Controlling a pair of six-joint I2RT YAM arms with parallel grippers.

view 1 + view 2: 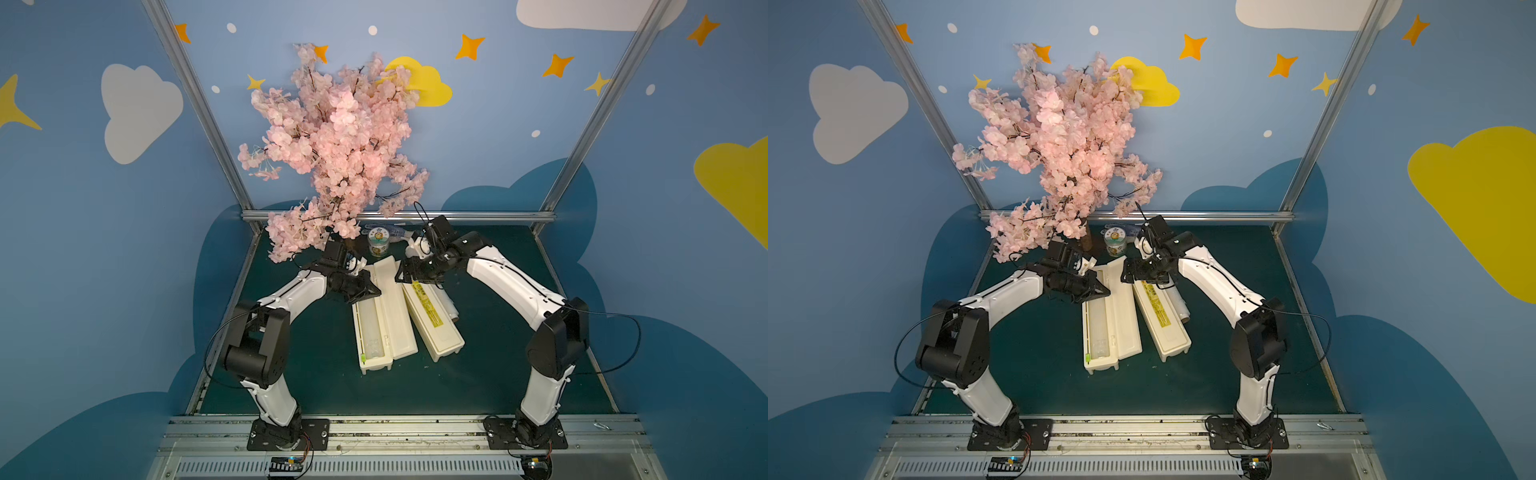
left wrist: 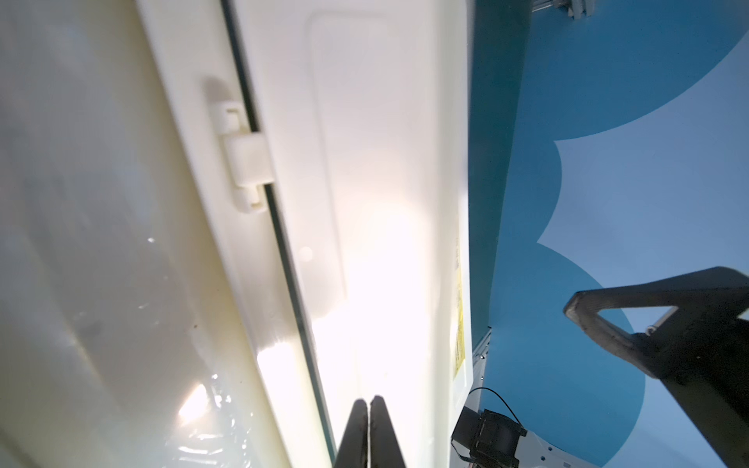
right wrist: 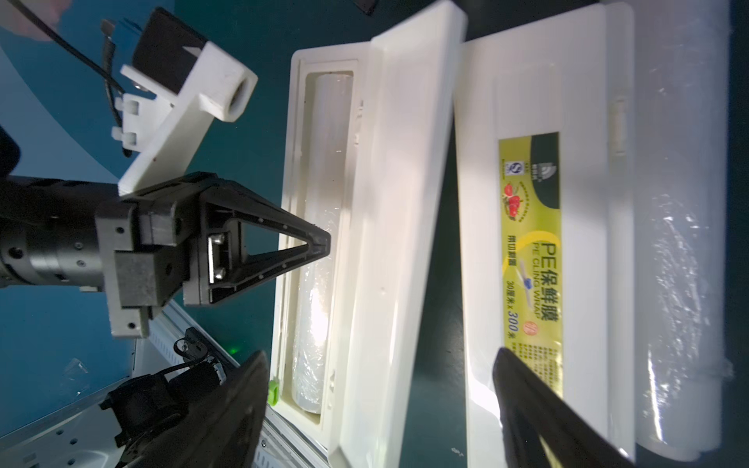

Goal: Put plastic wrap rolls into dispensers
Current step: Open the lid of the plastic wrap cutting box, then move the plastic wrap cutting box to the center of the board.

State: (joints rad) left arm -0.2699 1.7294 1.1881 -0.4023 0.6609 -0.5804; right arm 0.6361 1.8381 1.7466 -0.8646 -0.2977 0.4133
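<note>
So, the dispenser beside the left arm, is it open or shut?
Open: the dispenser has its lid folded back, and a plastic wrap roll lies exposed inside.

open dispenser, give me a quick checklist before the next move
1. Roll seated in open dispenser: ok.
2. Its lid shut: not ok, open.
3. Left gripper empty: ok, shut on nothing.
4. Right gripper open and empty: ok.
5. Second dispenser opened: not ok, lid closed.
6. Second roll free to pick: ok, lying uncovered beside it.
</note>
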